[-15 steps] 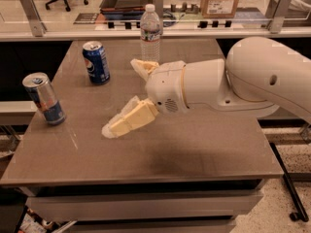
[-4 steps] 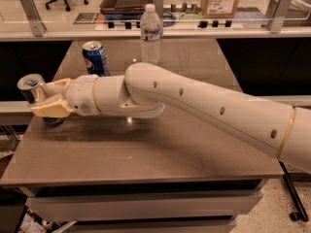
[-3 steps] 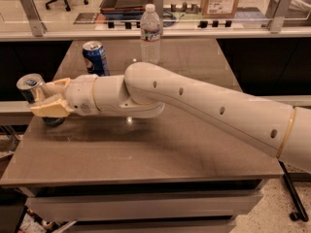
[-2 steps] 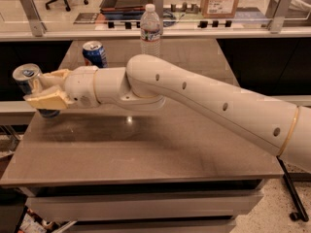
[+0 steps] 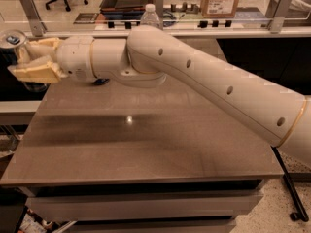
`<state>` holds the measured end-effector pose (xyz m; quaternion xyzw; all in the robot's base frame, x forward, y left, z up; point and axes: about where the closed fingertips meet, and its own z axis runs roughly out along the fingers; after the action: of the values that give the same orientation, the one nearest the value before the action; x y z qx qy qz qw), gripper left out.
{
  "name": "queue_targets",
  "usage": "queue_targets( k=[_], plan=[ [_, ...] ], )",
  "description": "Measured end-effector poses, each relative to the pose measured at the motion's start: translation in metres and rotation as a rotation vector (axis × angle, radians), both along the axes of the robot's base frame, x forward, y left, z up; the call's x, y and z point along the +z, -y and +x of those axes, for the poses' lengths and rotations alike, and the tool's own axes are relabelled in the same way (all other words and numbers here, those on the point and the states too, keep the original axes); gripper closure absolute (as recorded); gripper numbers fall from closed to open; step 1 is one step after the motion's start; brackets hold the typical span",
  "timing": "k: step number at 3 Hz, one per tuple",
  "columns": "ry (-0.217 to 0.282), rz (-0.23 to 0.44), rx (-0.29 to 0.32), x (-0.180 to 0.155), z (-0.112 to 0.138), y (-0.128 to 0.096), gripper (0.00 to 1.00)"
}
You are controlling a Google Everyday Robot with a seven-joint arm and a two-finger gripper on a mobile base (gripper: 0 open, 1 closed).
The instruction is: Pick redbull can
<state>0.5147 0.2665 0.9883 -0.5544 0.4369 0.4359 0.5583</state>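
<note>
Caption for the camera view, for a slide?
Gripper shut on the redbull can, held off the table at its left side; water bottle behind the arm.

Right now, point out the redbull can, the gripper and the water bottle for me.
redbull can point(image 5: 11, 38), camera view, on its silver top at far left.
gripper point(image 5: 20, 57), camera view, midway between its fingertips, jaws shut on the can.
water bottle point(image 5: 151, 17), camera view, on its clear shoulder below the cap.

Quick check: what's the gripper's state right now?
Gripper: closed on the redbull can, at the far left of the view.
</note>
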Motion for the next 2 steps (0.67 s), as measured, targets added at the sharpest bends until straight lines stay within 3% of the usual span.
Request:
queue_targets(
  k=[2],
  plan=[
    [0.087, -0.004, 0.007, 0.061, 0.003, -0.001, 1.00]
  ],
)
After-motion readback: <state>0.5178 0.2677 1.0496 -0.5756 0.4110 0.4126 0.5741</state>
